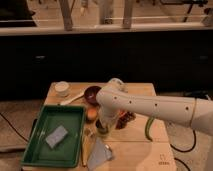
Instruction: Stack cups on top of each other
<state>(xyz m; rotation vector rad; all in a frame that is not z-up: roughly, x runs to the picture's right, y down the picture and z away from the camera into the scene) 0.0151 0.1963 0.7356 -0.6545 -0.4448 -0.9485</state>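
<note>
Just right of the green tray [70,125], a yellow-green cup [102,132] stands on the surface [135,150]; the gripper [104,124] sits right over it, largely hidden by the white arm [150,105]; how wide it stands I cannot tell; an orange lies just behind.

Light wooden desk [137,150] before a dark wall. White robot arm [160,107] in from the right, bent downward at mid-desk. Tool [103,125] low near the desk's middle, right over a small pale yellow-green plastic cup [102,132]; touching or apart, impossible to tell. Left of that, a flat green plastic tray [40,120] with a grey block [56,136] inside. Farther back, a dark maroon bowl [91,93], a white spoon [71,99] and a small white round dish [62,88]. On the right, a long curved green piece [148,129].
</note>
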